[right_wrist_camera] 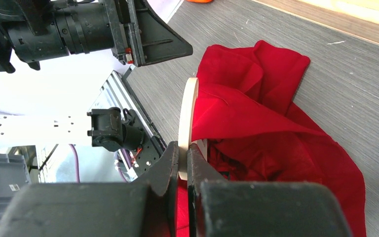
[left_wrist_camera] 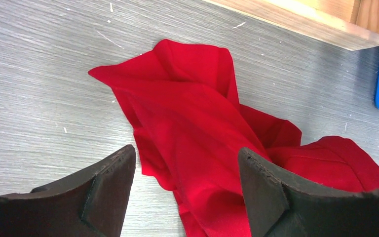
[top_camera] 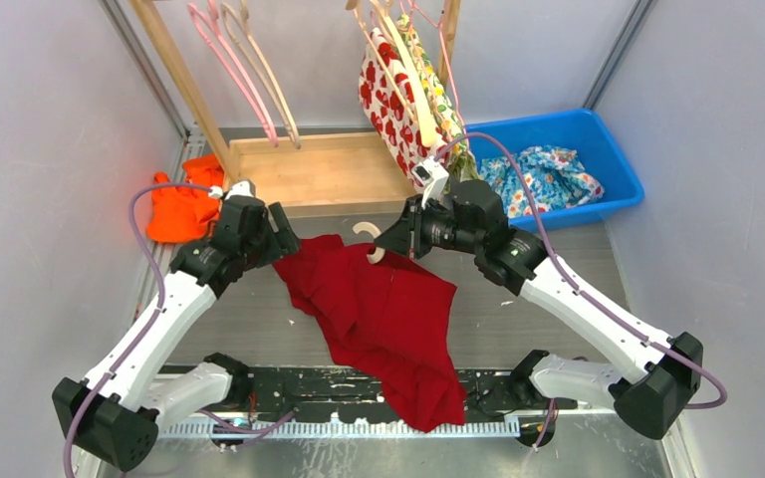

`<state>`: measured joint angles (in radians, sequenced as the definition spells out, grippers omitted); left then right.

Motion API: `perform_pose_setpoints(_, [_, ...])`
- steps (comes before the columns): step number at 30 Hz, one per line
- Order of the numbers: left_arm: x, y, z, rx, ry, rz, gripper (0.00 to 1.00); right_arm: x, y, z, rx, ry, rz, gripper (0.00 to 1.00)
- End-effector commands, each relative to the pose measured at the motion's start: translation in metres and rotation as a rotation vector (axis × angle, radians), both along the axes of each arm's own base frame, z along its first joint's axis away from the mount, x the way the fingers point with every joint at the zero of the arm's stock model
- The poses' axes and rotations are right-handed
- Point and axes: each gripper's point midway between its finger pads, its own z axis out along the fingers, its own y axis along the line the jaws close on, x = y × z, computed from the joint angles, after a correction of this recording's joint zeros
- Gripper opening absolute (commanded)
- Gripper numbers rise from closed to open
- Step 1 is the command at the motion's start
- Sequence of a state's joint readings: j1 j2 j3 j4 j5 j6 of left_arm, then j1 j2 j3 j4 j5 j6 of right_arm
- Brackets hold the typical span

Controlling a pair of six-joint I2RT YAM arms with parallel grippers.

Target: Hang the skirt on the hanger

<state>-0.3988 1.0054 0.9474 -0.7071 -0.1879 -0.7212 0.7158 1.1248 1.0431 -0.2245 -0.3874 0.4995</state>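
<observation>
The red skirt [top_camera: 383, 314] lies crumpled on the grey table, trailing to the near edge. A pale wooden hanger [top_camera: 369, 242] pokes out of its top end; only its hook and neck show, the rest is under the cloth. My right gripper [right_wrist_camera: 182, 159] is shut on the hanger [right_wrist_camera: 187, 111], with the skirt [right_wrist_camera: 276, 133] draped below it. My left gripper [left_wrist_camera: 185, 158] is open just above the skirt's upper left edge [left_wrist_camera: 187, 113], one finger over bare table, the other over the cloth. In the top view it [top_camera: 284, 231] sits at the skirt's left corner.
A wooden rack [top_camera: 324, 169] stands at the back with pink hangers [top_camera: 239, 70] and patterned garments [top_camera: 403, 95] hanging. A blue bin [top_camera: 568, 139] with floral cloth is at the back right. An orange garment [top_camera: 184, 204] lies at the left wall.
</observation>
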Motion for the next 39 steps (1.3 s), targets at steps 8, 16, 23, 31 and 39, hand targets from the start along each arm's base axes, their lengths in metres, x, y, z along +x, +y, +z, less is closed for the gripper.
perform_pose_setpoints(8, [0.002, 0.021, -0.002, 0.053, -0.019, 0.073, 0.94, -0.006, -0.004, 0.066, 0.114, -0.151, 0.019, 0.01])
perform_pose_setpoints(16, [0.011, -0.007, -0.002, -0.168, 0.073, 0.052, 1.00, -0.008, -0.005, 0.065, 0.104, -0.156, 0.025, 0.01])
perform_pose_setpoints(23, [0.018, -0.011, -0.004, -0.276, 0.101, 0.130, 1.00, -0.009, -0.005, 0.062, 0.108, -0.155, 0.028, 0.01])
perform_pose_setpoints(31, [0.032, -0.009, -0.028, -0.309, 0.156, 0.217, 1.00, -0.011, -0.005, 0.065, 0.118, -0.164, 0.036, 0.01])
perform_pose_setpoints(39, [0.050, -0.006, -0.056, -0.338, 0.177, 0.273, 0.80, -0.012, -0.006, 0.071, 0.126, -0.173, 0.039, 0.01])
